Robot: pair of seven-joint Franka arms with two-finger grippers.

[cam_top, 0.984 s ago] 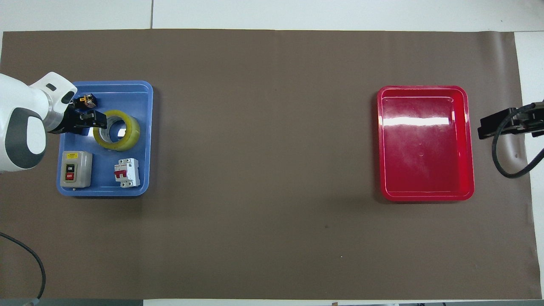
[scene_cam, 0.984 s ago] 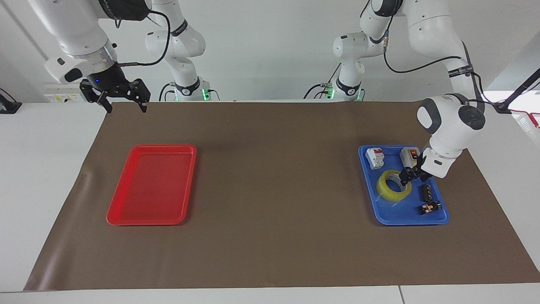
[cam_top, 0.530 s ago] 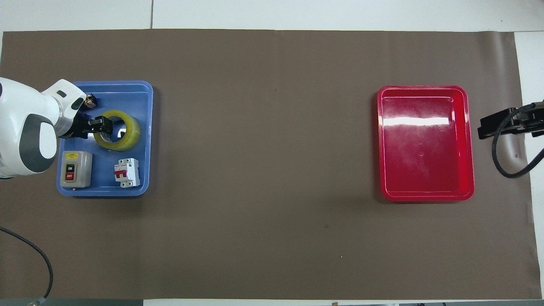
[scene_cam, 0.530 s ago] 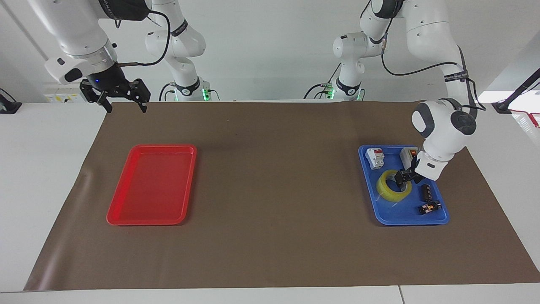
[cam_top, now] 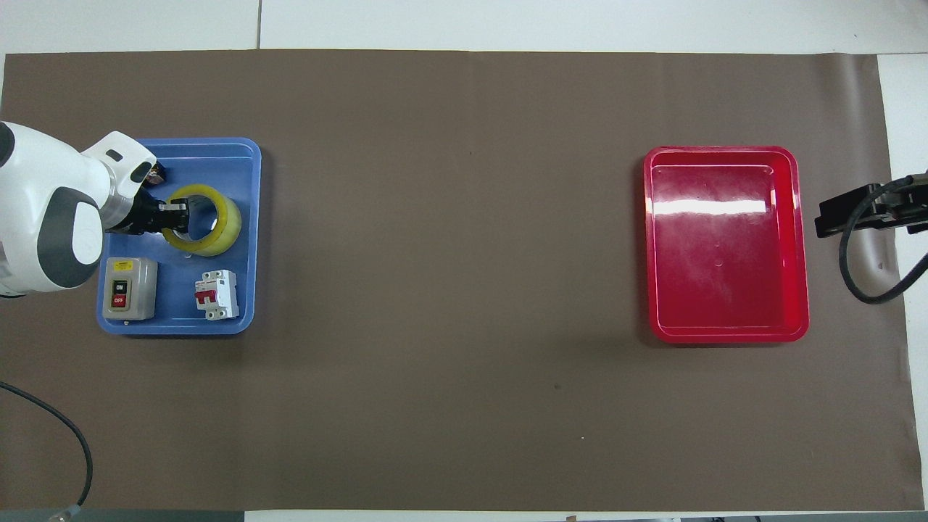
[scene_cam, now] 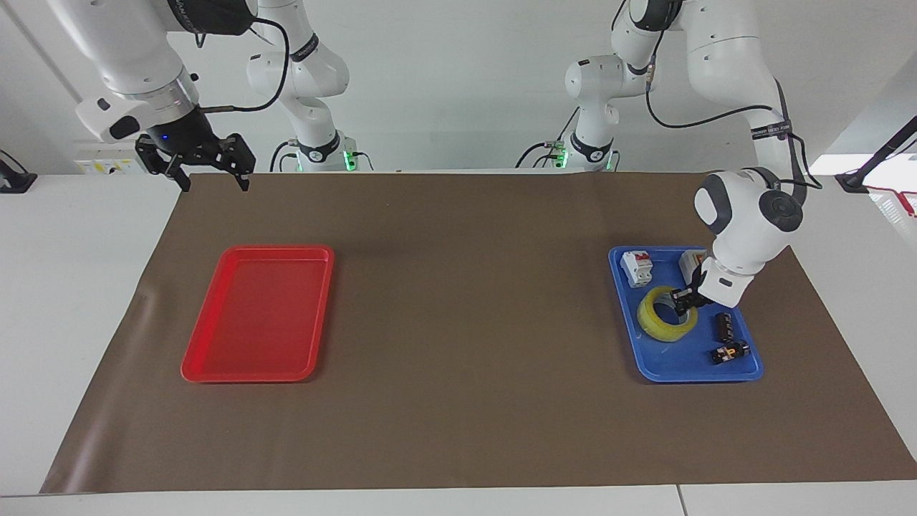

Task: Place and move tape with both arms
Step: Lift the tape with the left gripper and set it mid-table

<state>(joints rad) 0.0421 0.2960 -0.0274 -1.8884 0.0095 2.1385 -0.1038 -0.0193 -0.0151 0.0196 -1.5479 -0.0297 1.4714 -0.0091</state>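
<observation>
The yellow tape lies in the blue tray toward the left arm's end of the table. My left gripper reaches down into the tray and is shut on the roll's wall, one finger in the hole and one outside. In the overhead view the tape looks tipped up at the left gripper. My right gripper is open and empty, waiting in the air over the table's right side, beside the red tray.
The blue tray also holds a grey switch box, a white circuit breaker and two small black parts. The red tray holds nothing. A brown mat covers the table.
My left gripper has slid onto the tape's wall and closed on it, and the roll has tipped slightly. The right arm has not moved.
</observation>
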